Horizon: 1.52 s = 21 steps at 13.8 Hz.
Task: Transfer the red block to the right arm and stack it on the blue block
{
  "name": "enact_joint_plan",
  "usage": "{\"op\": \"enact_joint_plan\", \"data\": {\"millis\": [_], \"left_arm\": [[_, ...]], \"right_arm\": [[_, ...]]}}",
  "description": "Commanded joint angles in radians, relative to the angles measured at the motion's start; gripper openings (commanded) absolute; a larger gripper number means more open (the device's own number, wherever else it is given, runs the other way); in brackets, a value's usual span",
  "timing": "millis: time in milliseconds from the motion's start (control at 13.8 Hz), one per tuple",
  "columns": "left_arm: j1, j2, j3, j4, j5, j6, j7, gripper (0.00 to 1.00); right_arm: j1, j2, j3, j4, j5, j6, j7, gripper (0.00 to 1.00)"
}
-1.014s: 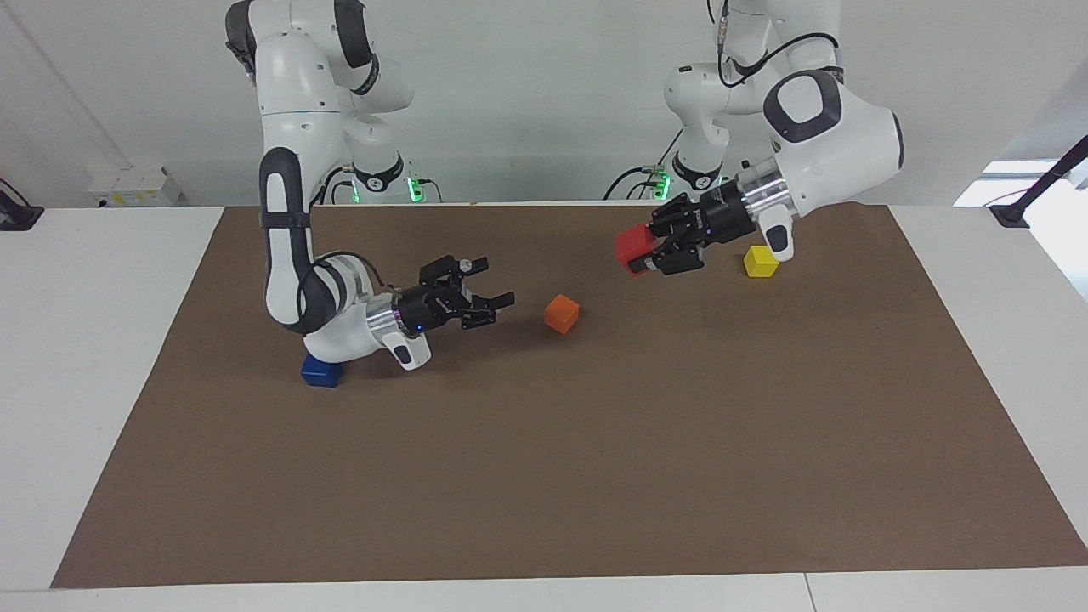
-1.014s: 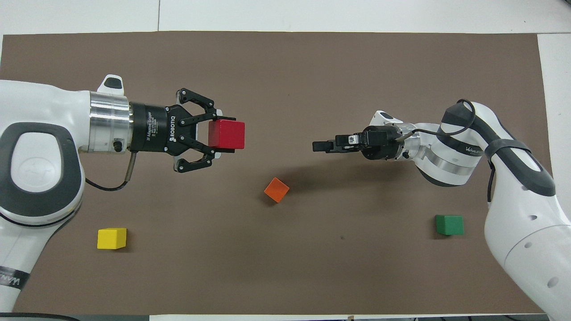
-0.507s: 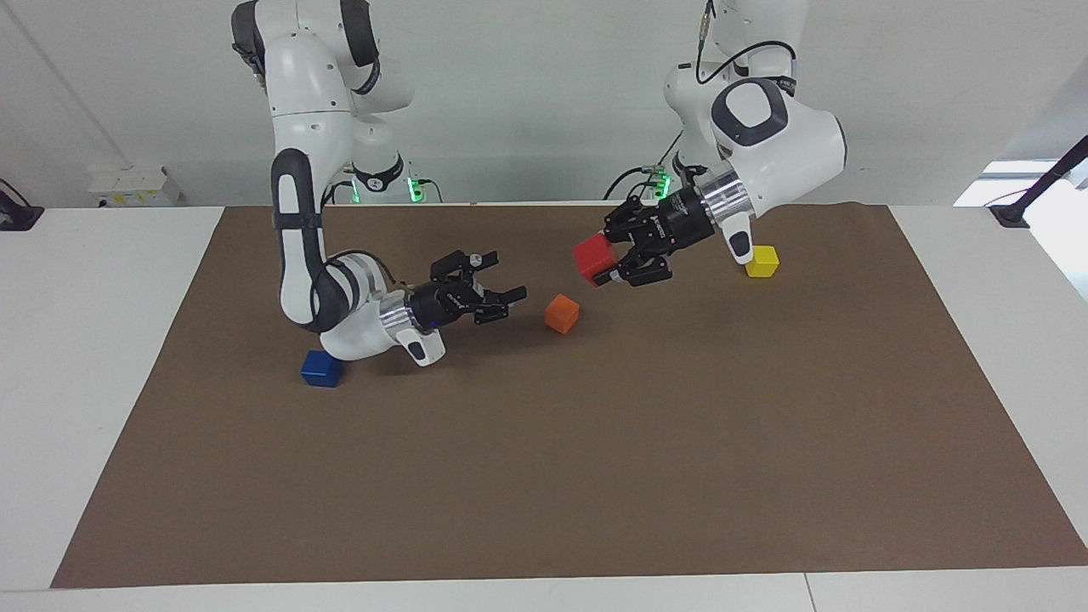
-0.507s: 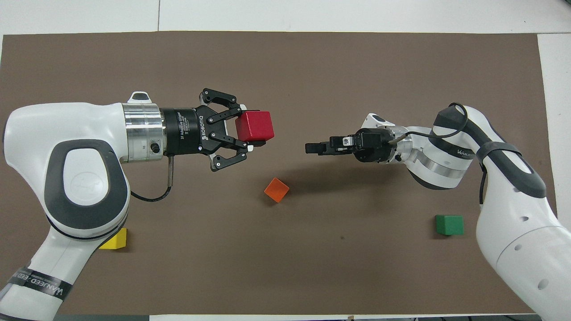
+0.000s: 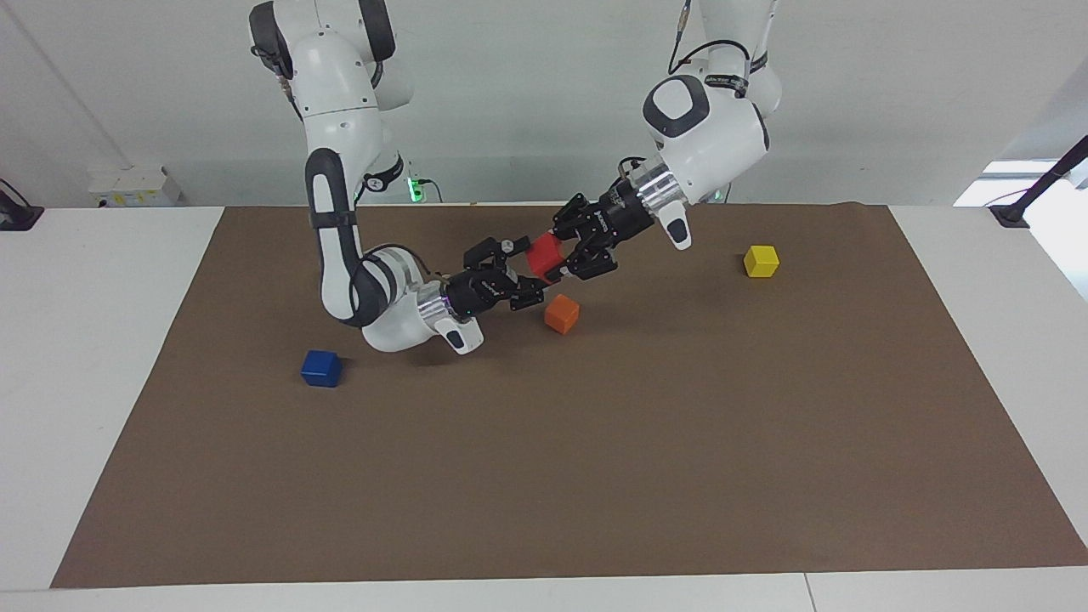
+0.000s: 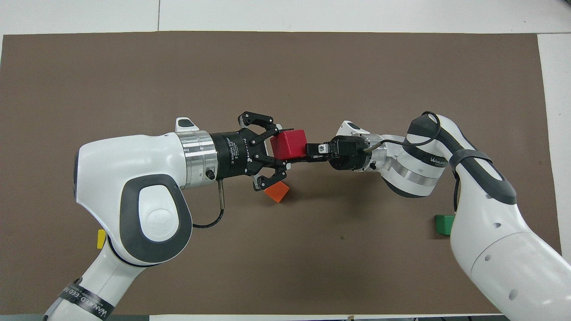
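Note:
The red block [image 5: 544, 254] [image 6: 289, 143] hangs above the mat's middle, with my left gripper [image 5: 559, 255] [image 6: 282, 147] shut on it. My right gripper [image 5: 520, 272] [image 6: 309, 150] is open and level with the block. Its fingertips reach the block face that points toward the right arm's end of the table. I cannot tell whether they touch it. The blue block [image 5: 321, 368] sits on the mat toward the right arm's end of the table, under no gripper. In the overhead view the right arm hides it.
An orange cube [image 5: 562, 314] [image 6: 276, 193] lies on the mat just below the two grippers. A yellow cube [image 5: 761, 261] sits toward the left arm's end. A green cube [image 6: 442, 224] shows partly beside the right arm. The brown mat [image 5: 595, 476] covers the table.
The left gripper carried the red block toward the mat's middle. The right gripper rose and moved to meet it, so the gap between them has closed.

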Motion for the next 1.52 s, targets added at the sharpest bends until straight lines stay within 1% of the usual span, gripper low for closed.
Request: {"op": "enact_joint_plan", "data": {"millis": [0, 217, 797, 870, 942, 1014, 1087, 1449], "left_arm": [[-0.005, -0.056, 0.013, -0.056, -0.022, -0.045, 0.046, 0.0], [-0.005, -0.067, 0.013, -0.082, -0.022, -0.037, 0.07, 0.0], [-0.034, -0.068, 0.013, -0.09, -0.022, -0.007, 0.072, 0.0], [-0.034, -0.067, 0.011, -0.093, -0.022, 0.002, 0.074, 0.0], [-0.039, -0.064, 0.011, -0.093, -0.022, 0.019, 0.074, 0.0], [-0.046, -0.064, 0.011, -0.093, -0.022, 0.027, 0.074, 0.0], [-0.048, -0.064, 0.011, -0.093, -0.022, 0.029, 0.074, 0.0], [-0.048, -0.064, 0.011, -0.098, -0.022, 0.035, 0.074, 0.0]], "right_arm": [[-0.005, -0.008, 0.002, -0.019, 0.02, 0.003, -0.027, 1.0], [0.012, -0.008, 0.002, -0.018, 0.041, 0.007, -0.029, 1.0], [0.021, -0.006, 0.002, -0.019, 0.043, 0.041, -0.03, 1.0], [0.021, -0.006, 0.002, -0.019, 0.042, 0.041, -0.03, 0.96], [0.021, -0.006, 0.002, -0.019, 0.043, 0.041, -0.03, 0.65], [0.019, -0.006, 0.002, -0.019, 0.042, 0.041, -0.029, 0.23], [0.019, -0.006, 0.002, -0.019, 0.042, 0.044, -0.029, 0.0], [0.018, -0.008, 0.0, -0.021, 0.042, 0.069, -0.05, 0.0]]}}
